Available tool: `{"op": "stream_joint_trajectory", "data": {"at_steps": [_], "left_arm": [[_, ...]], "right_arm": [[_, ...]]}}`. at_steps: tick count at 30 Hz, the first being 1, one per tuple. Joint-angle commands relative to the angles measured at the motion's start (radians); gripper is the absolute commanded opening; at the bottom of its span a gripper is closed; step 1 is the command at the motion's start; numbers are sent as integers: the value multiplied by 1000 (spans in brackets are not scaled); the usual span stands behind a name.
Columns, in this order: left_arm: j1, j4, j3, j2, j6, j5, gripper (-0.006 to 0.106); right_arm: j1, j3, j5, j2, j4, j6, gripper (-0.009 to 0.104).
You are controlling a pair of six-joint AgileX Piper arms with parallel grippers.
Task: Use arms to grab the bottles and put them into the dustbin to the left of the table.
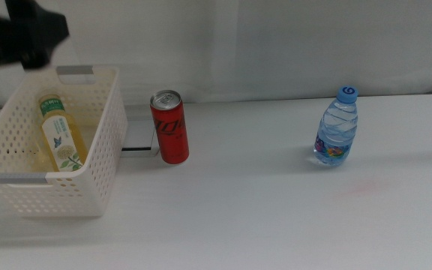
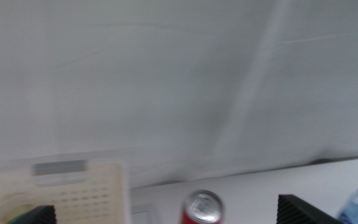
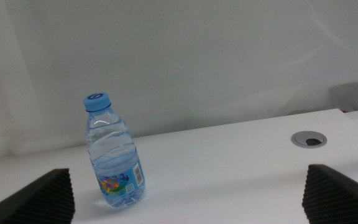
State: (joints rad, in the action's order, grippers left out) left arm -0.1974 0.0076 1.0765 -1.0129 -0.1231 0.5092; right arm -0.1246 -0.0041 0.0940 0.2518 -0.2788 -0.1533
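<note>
My reference landmark is the dustbin, a white perforated basket with grey handles standing at the left end of the table.

Left arm: I hold it raised above the far left corner of the dustbin, clear of its rim. It appears dark and blurred in the middle view. My left gripper is released: in the left wrist view the two dark jaw tips stand wide apart with nothing between them. Between the tips I see the far grey handle of the dustbin and the silver top of the cola can.

Right gripper: also released. In the right wrist view its two jaw tips stand far apart, gripping nothing. The water bottle stands ahead of them, nearer one jaw than the other, and touches neither. This arm does not show in the middle view.

Task objects:
- Tea bottle: yellow, green cap, white label. It stands tilted inside the dustbin, on the floor of the basket.
- Cola can: red, upright on the table, just beside the right wall of the dustbin and not touching it.
- Water bottle: clear, blue cap, upright on the table, well apart from the dustbin, to the right of the can.

Also visible: a round grey grommet set in the tabletop, beyond the water bottle from the dustbin.
</note>
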Motion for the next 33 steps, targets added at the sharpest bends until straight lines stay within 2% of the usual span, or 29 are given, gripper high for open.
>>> {"op": "stream_joint_trajectory", "data": {"at_steps": [1, 10, 16, 23, 33], "left_arm": [[-54, -16, -123, 71, 0, -127, 93], [-202, -14, -593, 213, 38, -612, 93], [-224, -16, -882, 210, 36, -934, 93], [-224, -16, -1033, 210, 25, -1010, 93], [-224, -15, -1049, 195, -25, -1014, 93]], "right_arm": [[5, 34, 11, -5, 7, -4, 103], [5, 34, 11, -5, 7, -4, 103], [5, 34, 11, -5, 7, -4, 103], [5, 34, 11, -5, 7, -4, 103], [5, 34, 11, -5, 7, -4, 103]]}}
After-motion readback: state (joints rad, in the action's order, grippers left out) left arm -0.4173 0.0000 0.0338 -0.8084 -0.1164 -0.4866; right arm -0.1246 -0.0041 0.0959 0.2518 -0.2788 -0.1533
